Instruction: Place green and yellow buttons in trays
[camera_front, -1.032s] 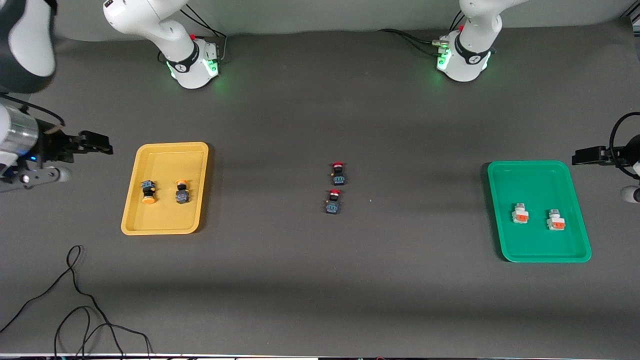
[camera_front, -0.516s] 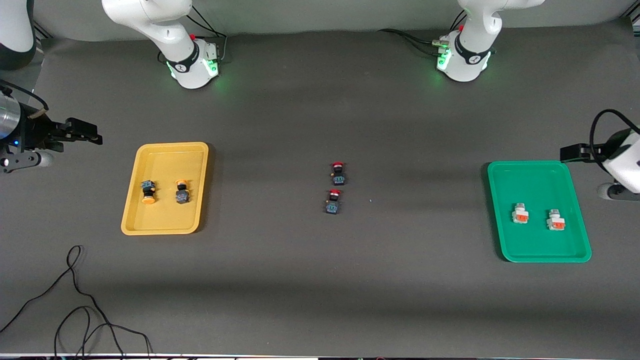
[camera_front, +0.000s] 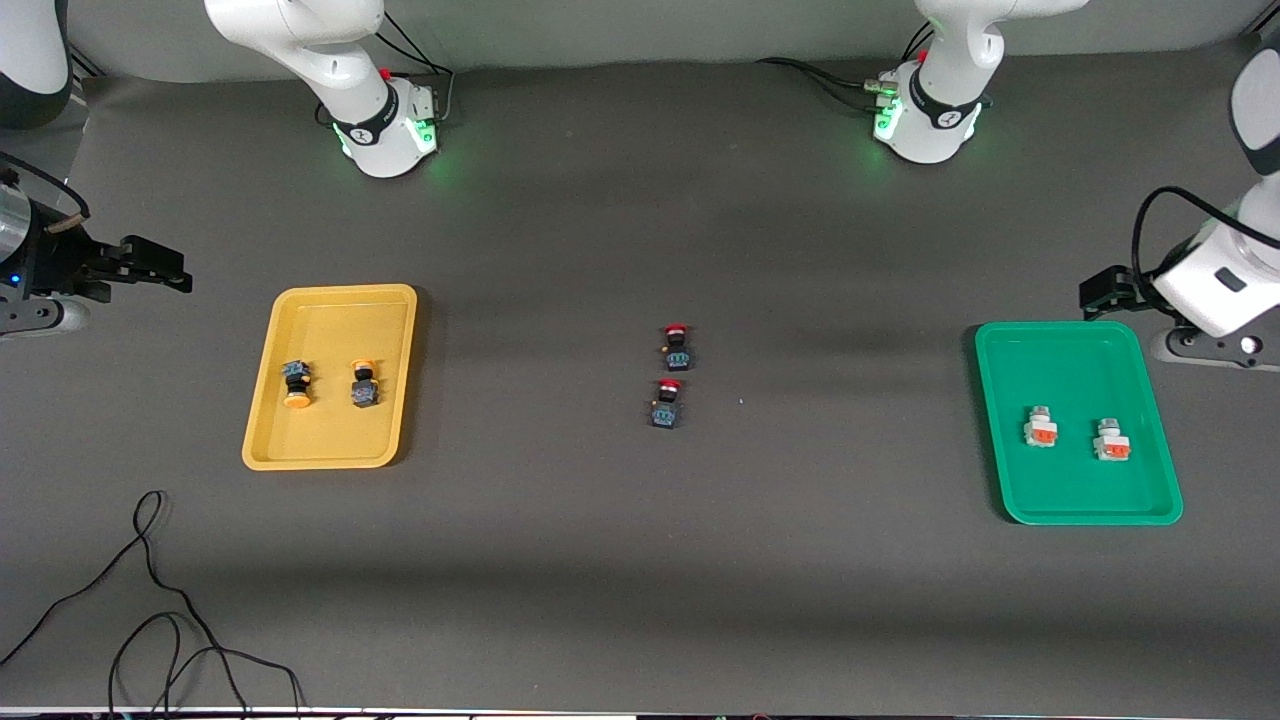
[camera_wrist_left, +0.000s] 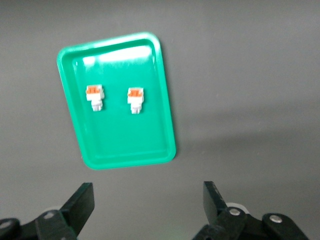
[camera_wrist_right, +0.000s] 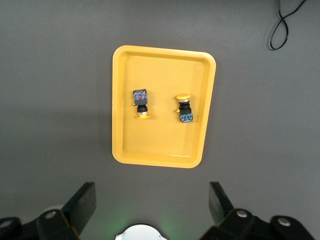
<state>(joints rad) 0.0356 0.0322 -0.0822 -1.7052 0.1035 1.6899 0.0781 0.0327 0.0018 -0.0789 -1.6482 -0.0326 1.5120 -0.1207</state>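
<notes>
The yellow tray (camera_front: 332, 320) holds two yellow-capped black buttons (camera_front: 296, 385) (camera_front: 364, 383); they also show in the right wrist view (camera_wrist_right: 141, 104) (camera_wrist_right: 184, 109) on that tray (camera_wrist_right: 160, 70). The green tray (camera_front: 1070, 360) holds two white buttons with orange-red faces (camera_front: 1040, 428) (camera_front: 1111, 442), which also show in the left wrist view (camera_wrist_left: 94, 96) (camera_wrist_left: 135, 99) on that tray (camera_wrist_left: 125, 142). My right gripper (camera_front: 168, 270) (camera_wrist_right: 152, 195) is open and empty, up in the air off the yellow tray's outer side. My left gripper (camera_front: 1098, 292) (camera_wrist_left: 147, 195) is open and empty, above the green tray's edge nearest the bases.
Two red-capped black buttons (camera_front: 676, 347) (camera_front: 667, 403) lie on the dark table midway between the trays. A loose black cable (camera_front: 150, 600) curls near the front edge at the right arm's end. The arm bases (camera_front: 385, 125) (camera_front: 930, 115) stand along the back.
My right gripper has drawn away from the yellow tray toward the table's end. My left gripper has shifted along the green tray's back edge as it turned. Buttons and trays have not moved.
</notes>
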